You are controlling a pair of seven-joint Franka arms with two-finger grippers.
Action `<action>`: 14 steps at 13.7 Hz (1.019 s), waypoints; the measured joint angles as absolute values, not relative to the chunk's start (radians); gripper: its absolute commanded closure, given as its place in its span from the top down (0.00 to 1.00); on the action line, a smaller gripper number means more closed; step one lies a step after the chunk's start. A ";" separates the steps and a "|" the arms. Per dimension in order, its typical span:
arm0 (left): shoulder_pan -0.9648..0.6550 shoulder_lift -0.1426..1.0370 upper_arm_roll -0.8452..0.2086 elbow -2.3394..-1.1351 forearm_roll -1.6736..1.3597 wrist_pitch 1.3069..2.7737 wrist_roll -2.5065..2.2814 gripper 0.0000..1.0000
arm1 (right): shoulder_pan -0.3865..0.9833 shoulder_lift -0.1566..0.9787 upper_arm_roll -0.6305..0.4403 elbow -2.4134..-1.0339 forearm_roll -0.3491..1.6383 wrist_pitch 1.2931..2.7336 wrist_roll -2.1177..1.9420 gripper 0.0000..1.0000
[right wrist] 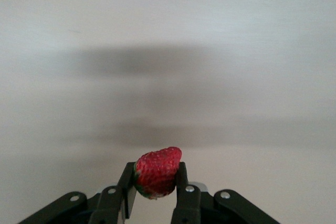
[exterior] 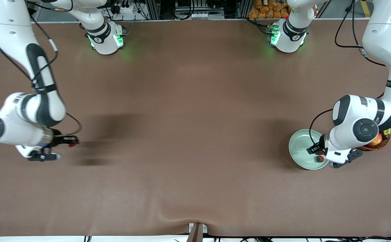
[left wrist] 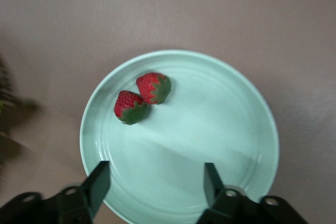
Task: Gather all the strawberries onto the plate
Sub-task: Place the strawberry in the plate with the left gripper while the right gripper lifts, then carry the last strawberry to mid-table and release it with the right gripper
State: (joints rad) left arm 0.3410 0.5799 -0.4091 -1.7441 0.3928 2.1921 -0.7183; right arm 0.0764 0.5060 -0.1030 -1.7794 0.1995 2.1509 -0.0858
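A plain brown desk (exterior: 188, 134) fills the scene, with the two arm bases at its upper edge in the front view. On it, toward the left arm's end, we see the pale mint-green plate (exterior: 299, 148). Two strawberries (left wrist: 142, 98) lie inside the plate, touching each other, close to its rim and off its centre; each is red with a dark green cap. In the front view both of them show, at the plate's edge nearer the front camera, just beside the arm.

The left claw (left wrist: 156, 179) hangs over the plate with its fingers spread apart and nothing between them.

Just beside the plate, toward the left arm's end, stands a brown wicker basket (exterior: 379, 145), mostly covered by the arm; a red-yellow apple (exterior: 376, 139) shows in it.

The third strawberry (right wrist: 157, 171) is well apart from the plate, at the right arm's end. The right claw (right wrist: 156, 179) pinches it between both fingers, above bare desk.
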 measured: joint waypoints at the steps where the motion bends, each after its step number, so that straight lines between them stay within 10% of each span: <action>1: 0.341 0.574 -0.414 -1.740 0.393 2.189 -0.718 1.00 | 0.096 0.506 -0.062 -1.770 0.207 2.151 0.011 0.00; 9: 0.338 0.483 -0.493 -1.703 0.393 2.116 -0.717 1.00 | 0.321 0.582 0.143 -1.613 0.310 2.173 0.754 0.00; 14: 0.337 0.447 -0.563 -1.702 0.358 2.082 -0.721 1.00 | 0.546 0.714 0.151 -1.532 0.349 2.478 1.071 0.00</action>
State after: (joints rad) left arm 0.3374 0.4466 -0.5630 -1.7016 0.3582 2.0825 -0.7212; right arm 0.5459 0.7135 0.1513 -1.5318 0.3486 2.4778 1.0706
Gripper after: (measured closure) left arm 0.000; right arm 0.661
